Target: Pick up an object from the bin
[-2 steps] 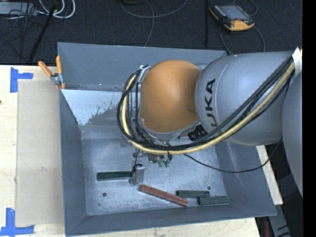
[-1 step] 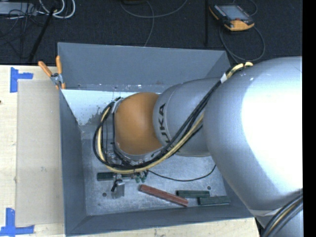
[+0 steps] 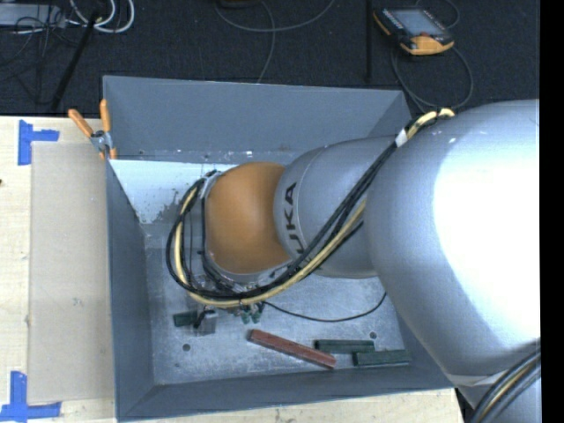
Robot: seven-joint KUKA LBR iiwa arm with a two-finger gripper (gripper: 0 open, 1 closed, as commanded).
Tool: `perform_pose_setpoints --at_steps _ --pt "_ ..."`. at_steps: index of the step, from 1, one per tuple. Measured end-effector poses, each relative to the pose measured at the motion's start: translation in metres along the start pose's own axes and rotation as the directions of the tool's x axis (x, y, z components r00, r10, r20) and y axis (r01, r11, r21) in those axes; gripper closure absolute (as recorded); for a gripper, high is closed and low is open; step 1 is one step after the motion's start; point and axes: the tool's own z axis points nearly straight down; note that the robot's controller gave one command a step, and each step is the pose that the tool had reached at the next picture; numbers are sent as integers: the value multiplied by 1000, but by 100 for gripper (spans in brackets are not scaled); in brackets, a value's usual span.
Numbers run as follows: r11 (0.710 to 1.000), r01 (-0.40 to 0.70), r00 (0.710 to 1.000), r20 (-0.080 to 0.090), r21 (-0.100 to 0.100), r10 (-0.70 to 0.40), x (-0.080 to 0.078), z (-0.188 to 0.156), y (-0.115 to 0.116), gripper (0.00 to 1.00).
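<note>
**Grey metal bin, end effector low at eight o'clock**

Orange wrist cover (image 3: 242, 218) hides most of the end effector (image 3: 204, 317), which sits low over the floor of the bin (image 3: 132, 324) toward eight o'clock. Whether it is open or closed cannot be told. A small dark piece (image 3: 185, 320) shows on its nine o'clock side, touching it or nearly so. It may be a thing of the bin or the tool's own tip.

The clear candidates lie apart from it. A reddish-brown flat stick (image 3: 291, 348) is at six o'clock, and two dark green bars (image 3: 344, 345) are at five o'clock, just beside the stick's end.

The likeliest failure is an empty lift, from closing on bare floor beside the dark piece. The stick and bars lie flat and thin, so a grasp could slip off them. The thin black cable loop (image 3: 339, 311) hangs near the stick and might drag it.
</note>
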Motion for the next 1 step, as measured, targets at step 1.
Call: perform_pose_setpoints --at_steps 1 --pt "1000 -25 1000 10 -2 25 0 -179 -3 100"
